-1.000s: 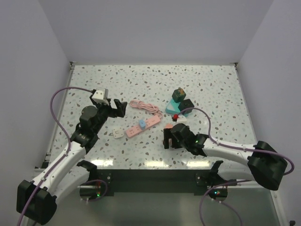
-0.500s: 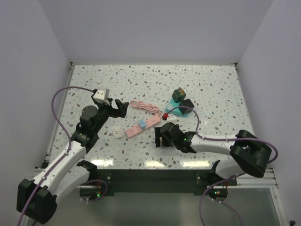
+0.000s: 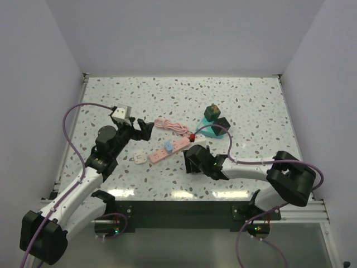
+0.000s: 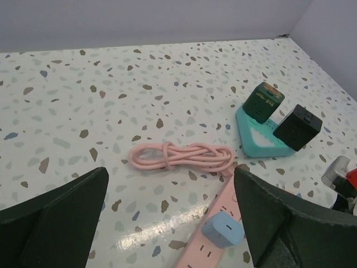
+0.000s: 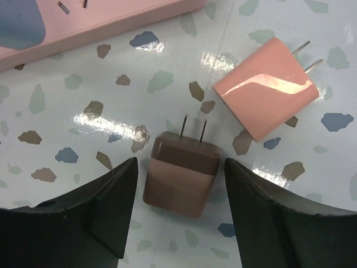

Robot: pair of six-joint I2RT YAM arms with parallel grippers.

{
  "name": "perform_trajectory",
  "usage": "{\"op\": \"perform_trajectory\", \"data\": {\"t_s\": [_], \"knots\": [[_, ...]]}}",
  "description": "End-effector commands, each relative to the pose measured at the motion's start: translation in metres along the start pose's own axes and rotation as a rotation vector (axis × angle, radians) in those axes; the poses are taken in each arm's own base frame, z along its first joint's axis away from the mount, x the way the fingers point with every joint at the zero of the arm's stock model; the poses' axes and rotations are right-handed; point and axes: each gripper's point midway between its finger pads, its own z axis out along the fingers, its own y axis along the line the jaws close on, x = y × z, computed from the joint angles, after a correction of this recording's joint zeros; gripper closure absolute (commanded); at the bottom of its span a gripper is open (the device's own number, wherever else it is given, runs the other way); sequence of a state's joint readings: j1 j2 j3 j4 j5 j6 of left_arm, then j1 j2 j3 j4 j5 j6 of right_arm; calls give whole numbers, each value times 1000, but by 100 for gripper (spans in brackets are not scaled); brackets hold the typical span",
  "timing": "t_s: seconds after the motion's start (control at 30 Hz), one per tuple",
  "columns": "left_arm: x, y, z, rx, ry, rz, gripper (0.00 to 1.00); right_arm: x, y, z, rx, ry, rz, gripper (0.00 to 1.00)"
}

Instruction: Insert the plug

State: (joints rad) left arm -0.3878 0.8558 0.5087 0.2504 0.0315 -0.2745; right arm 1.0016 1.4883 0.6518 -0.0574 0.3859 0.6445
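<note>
The plug [image 3: 138, 158] lies flat on the tabletop [image 3: 251, 100] between the right hand's fingers, on the near-right side of the pink power strip [image 3: 169, 149]. From above it is too hidden for us to tell which way its prongs face. Neither hand holds it.

We see the left hand [image 3: 140, 127] hovering behind the strip with its fingers spread wide and nothing between them. Its camera looks over the coiled pink cord [image 4: 181, 157] and the blue adapter [image 4: 222, 229] seated in the strip. We judge it is only waiting there, as the plug is at the right hand.

The right hand [image 5: 178, 167] is low over the tabletop on the near-right side of the strip. Its fingers are wide apart and straddle a brown two-prong block [image 5: 181, 178] without touching it, and a pink block [image 5: 265, 89] lies just beside. The two-prong block is the plug we want, so we think that hand is about to grasp it.
</note>
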Motion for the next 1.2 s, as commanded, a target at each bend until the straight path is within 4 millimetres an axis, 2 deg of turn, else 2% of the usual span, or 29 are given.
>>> {"op": "perform_trajectory", "data": {"t_s": [0.0, 0.07, 0.1, 0.17, 0.2, 0.27, 0.3, 0.43, 0.57, 0.73, 0.83, 1.03, 1.17], "knots": [[-15, -9, 1, 43, -56, 3, 0, -5, -11, -13, 29, -34, -13, 34], [-15, -12, 2, 53, -54, -1, 0, 2, -16, -15, 22, -28, -29, 46], [-13, -12, 1, 56, -46, -7, 0, 1, -15, -17, 5, -34, -38, 57], [-13, -16, 1, 72, -39, -18, 0, 3, -15, -19, -25, -42, -97, 67], [-12, -18, 0, 79, -34, -35, 0, 0, -13, -21, -44, -55, -119, 83], [-9, -23, -1, 108, -20, -59, 0, -11, -12, -30, -79, -112, -164, 97], [-7, -28, -3, 130, -11, -86, 0, -21, -9, -34, -99, -157, -209, 100], [6, -46, -13, 216, 41, -160, 1, -58, 7, -61, -197, -297, -326, 100], [18, -71, -30, 357, 74, -235, 1, -81, 26, -80, -301, -413, -457, 100], [32, -94, -49, 504, 142, -281, 1, -86, 52, -93, -439, -485, -567, 100], [44, -100, -55, 551, 174, -310, 1, -86, 63, -96, -478, -496, -630, 100], [57, -116, -63, 653, 231, -358, 2, -90, 84, -104, -520, -521, -707, 100], [61, -126, -66, 709, 252, -381, 2, -94, 90, -108, -533, -534, -738, 100]]}}
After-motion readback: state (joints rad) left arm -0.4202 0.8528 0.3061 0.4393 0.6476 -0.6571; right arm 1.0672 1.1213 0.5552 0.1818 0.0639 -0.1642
